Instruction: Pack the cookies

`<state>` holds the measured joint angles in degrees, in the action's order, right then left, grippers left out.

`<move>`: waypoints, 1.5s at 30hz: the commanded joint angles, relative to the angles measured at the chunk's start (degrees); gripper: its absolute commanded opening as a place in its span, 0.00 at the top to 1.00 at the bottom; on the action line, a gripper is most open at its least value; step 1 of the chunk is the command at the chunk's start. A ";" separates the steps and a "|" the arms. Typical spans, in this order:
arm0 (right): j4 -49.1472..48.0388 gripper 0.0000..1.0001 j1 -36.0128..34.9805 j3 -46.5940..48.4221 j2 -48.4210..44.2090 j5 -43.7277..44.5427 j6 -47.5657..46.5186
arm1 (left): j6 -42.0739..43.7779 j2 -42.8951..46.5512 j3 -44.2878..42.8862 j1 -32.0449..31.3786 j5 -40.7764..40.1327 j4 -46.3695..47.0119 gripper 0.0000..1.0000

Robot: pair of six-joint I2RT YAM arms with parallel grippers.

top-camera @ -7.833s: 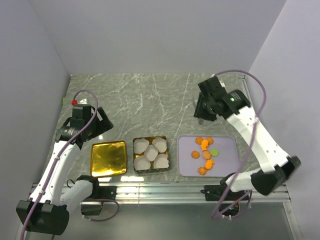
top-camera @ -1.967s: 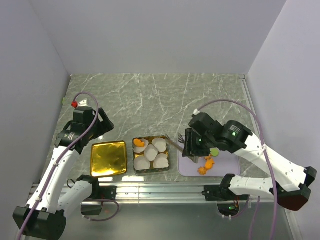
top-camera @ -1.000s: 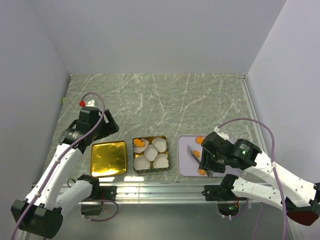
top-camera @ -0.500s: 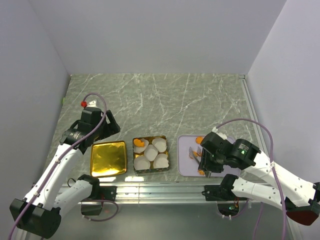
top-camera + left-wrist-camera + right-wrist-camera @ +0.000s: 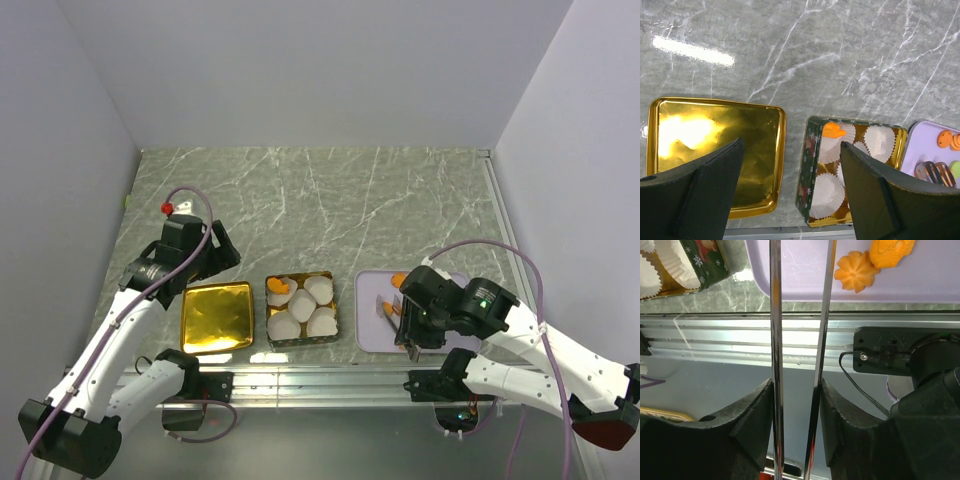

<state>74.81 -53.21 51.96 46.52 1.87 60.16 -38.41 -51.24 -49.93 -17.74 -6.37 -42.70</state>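
Cookies [image 5: 856, 271] on lavender tray [image 5: 940, 275] at near right of table [image 5: 300, 190], one more [image 5: 832, 131] in far-left paper cup [image 5: 840, 147] of tin [image 5: 805, 190]. Right pincer [image 5: 796, 390] clamped on metal tongs [image 5: 775, 315] over tray's near edge; flower-shaped cookie just right of tong arms, tong tips beside another cookie. Left pincer [image 5: 790, 145] spread wide above gold lid [image 5: 715, 145] and tin, well apart from tray cookies.

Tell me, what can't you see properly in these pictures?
Top view: the right arm covers most of the purple tray, so the cookies there can't be counted.
Right wrist view: the tongs run off the top edge, so their tips, and anything in them, are cut off.
Left wrist view: the right edge cuts the tray off.
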 commanded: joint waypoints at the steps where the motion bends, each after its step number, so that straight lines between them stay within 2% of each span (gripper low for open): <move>1: -0.27 0.57 0.21 0.95 0.50 -0.46 -0.31 | -0.43 1.23 -0.52 -0.19 -0.92 0.60 0.17; 5: -0.54 0.63 0.21 0.68 0.50 -0.81 -0.31 | -0.43 1.67 -0.52 -0.28 -1.01 0.60 0.16; 10: -0.01 0.66 0.30 2.26 1.11 0.06 -0.48 | -0.52 1.85 -0.52 -0.28 -1.10 0.60 0.16; 18: 2.45 0.67 0.21 12.89 5.50 3.05 -1.89 | -0.52 1.76 -0.52 -0.28 -1.10 0.60 0.16; 26: 1.05 0.68 0.30 20.97 9.81 1.65 -4.08 | -0.52 1.94 -0.52 -0.28 -1.36 0.51 0.16; 38: -4.31 0.69 0.13 30.91 20.18 -1.69 -9.27 | -0.79 2.20 -0.52 -0.37 -1.98 0.33 0.16; 45: -6.60 0.69 -0.05 32.24 25.45 -4.68 -11.29 | -1.22 2.38 -0.52 -0.37 -2.59 0.16 0.16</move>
<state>71.11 -53.21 81.78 70.94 -1.63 50.59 -38.68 -49.95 -49.93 -17.82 -7.55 -42.72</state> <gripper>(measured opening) 0.391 0.843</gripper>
